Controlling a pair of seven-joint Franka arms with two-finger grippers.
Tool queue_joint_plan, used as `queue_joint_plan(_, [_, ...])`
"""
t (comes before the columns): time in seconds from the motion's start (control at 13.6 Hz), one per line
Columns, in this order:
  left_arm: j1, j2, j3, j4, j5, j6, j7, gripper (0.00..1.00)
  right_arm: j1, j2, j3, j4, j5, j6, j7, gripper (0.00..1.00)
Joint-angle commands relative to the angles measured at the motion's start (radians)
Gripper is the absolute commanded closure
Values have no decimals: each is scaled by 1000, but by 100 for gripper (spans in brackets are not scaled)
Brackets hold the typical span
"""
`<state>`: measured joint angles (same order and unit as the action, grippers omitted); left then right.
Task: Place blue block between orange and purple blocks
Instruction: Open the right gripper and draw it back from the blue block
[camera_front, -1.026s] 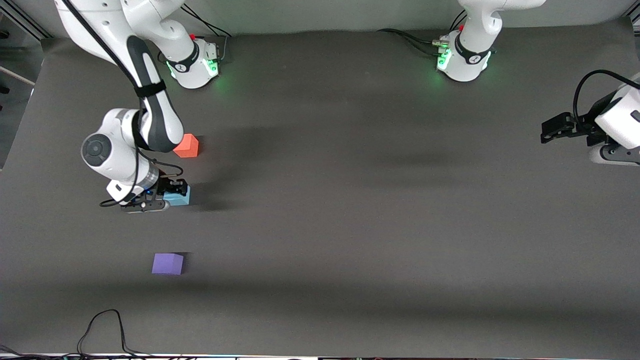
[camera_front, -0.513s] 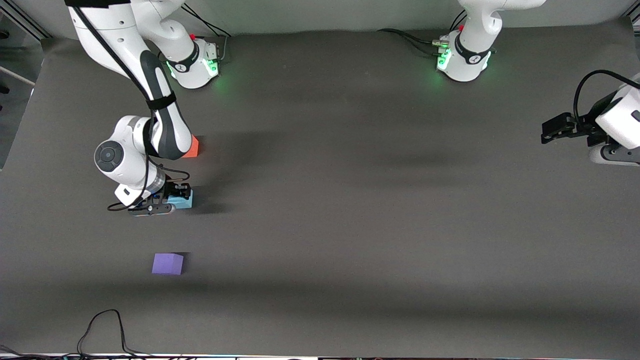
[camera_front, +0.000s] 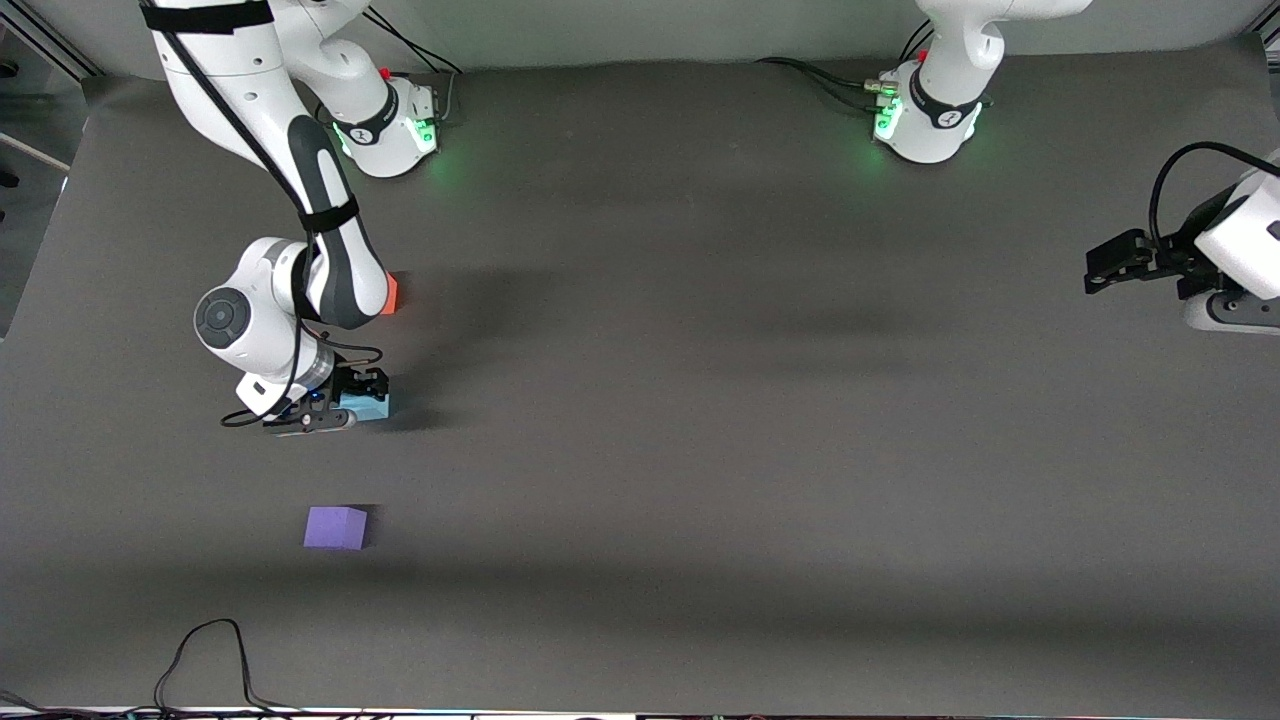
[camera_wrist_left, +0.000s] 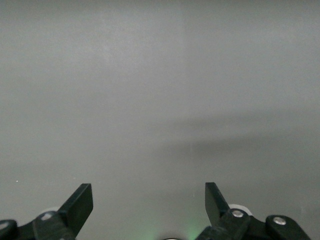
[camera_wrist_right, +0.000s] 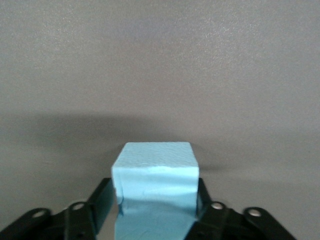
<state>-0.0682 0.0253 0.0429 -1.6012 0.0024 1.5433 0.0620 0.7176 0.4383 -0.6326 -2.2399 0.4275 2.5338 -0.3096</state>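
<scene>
Blue block (camera_front: 366, 405): sits on or just above the bench (camera_front: 700, 400), between the orange block (camera_front: 390, 294) and the purple block (camera_front: 335, 527) along the line toward the front camera, somewhat closer to the orange one
Right pincer (camera_front: 350, 400): opening around the blue block; in the right wrist view both fingers (camera_wrist_right: 102, 197) sit just beside its side faces (camera_wrist_right: 155, 175)
Left pincer (camera_front: 1105, 268): parked over the left arm's end of the bench, spread wide and holding nothing, waiting
Orange block: mostly hidden under the right arm's elbow, only one edge showing
Purple block: alone, nearest the front camera, well apart from the others
Step in hand: judged to be the set-down, release under way
Risk, drop: if the block hangs just above the bench when let go, it may tip or skew out of line
Risk, drag: fingers that part unevenly or lift early could pull the block sideways
Risk, orange: the elbow hangs over the orange block; a careless retreat might knock it and spoil the spacing
</scene>
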Motion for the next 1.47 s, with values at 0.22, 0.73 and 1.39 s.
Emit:
queue_joint_plan(0.22, [-16, -4, 14, -6, 10, 11, 13, 0, 9, -47, -13, 25, 34, -52, -22, 0])
queue_joint_plan(0.73, [-21, -7, 14, -22, 10, 12, 13, 0, 17, -148, -134, 306, -18, -487, -7, 0])
queue_joint_plan(1.39, [-16, -8, 14, -17, 10, 14, 13, 0, -429, -398, 302, 589, -311, -854, 150, 0])
